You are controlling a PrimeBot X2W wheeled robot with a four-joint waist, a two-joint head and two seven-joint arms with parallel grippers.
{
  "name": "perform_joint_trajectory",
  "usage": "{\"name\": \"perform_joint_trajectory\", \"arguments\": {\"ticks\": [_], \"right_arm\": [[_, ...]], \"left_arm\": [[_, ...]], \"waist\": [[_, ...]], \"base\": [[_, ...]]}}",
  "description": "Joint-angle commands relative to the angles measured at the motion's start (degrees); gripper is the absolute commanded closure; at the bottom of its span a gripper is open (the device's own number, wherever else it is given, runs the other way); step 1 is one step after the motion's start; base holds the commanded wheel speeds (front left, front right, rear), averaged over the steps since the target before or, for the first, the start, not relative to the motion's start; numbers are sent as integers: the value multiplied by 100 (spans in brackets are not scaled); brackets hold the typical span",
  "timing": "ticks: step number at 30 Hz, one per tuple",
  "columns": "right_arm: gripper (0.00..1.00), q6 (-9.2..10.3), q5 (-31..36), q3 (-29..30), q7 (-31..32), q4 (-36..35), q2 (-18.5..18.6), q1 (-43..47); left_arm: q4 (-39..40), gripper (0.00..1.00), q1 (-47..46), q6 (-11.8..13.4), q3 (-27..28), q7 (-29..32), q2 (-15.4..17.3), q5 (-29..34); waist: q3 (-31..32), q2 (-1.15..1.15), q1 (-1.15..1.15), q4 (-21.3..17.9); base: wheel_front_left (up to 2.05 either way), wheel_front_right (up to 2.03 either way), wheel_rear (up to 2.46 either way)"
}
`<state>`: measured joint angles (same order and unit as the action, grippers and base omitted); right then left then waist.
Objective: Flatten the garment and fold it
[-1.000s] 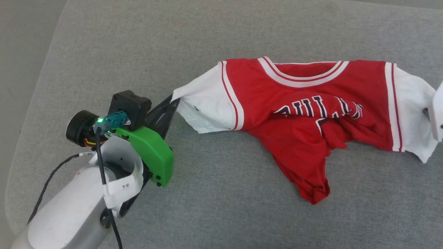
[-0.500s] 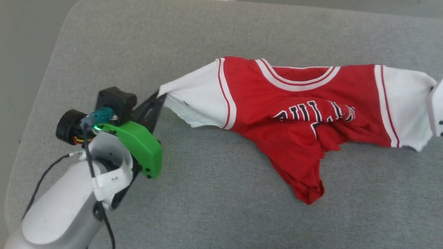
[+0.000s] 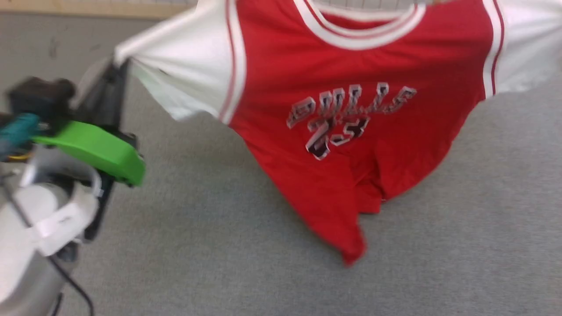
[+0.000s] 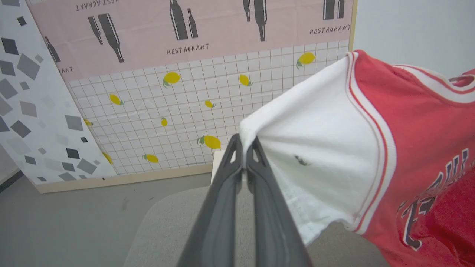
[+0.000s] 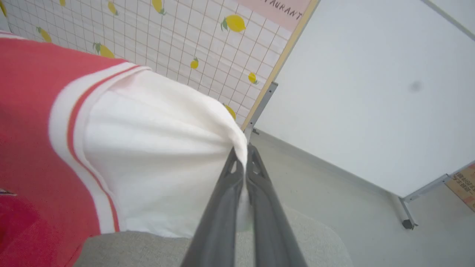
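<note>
Above the cushion (image 3: 219,245), left gripper (image 4: 243,148) and right gripper (image 5: 243,154) pinch the garment (image 3: 333,52).

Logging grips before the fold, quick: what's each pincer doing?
Left pincer: closed, holding the jersey by one white sleeve.
Right pincer: closed, holding the other white sleeve.

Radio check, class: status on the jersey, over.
Both shut: left pincer on one white sleeve, right pincer on the other. Red jersey hangs spread between, hem bunched. Nothing seen blocking.

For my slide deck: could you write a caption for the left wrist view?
Left gripper shut on the tip of the jersey at its white sleeve, lemon-print backdrop behind.
</note>
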<state>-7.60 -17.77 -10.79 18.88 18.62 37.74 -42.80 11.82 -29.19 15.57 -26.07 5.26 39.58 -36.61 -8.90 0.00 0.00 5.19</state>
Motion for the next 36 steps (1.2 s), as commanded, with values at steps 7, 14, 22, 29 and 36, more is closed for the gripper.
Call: {"name": "perform_joint_trajectory", "arguments": {"ticks": [7,14,22,29,36], "right_arm": [[100,11,-273,403,-224,-1310,68,-174],[100,11,-431,631,176,-2157,-43,-324],[100,11,-320,478,322,-2165,37,-1010],[100,11,-298,-152,-130,-1248,33,-2357],[100,11,47,-530,-729,60,-210,-3816]], "left_arm": [[921,100,-102,411,814,-348,513,169],[1387,100,-407,537,1281,-373,805,217],[877,100,-1255,126,1283,-80,977,42],[-300,100,-2730,-562,909,169,849,63],[-1699,100,-4498,-1075,535,49,387,416]], "waist": [[571,0,0,-438],[369,0,0,-580],[-399,0,0,-751],[-1352,0,0,-884],[-2086,0,0,-878]], "base": [[0,0,0],[0,0,0],[0,0,0],[0,0,0],[0,0,0]]}}
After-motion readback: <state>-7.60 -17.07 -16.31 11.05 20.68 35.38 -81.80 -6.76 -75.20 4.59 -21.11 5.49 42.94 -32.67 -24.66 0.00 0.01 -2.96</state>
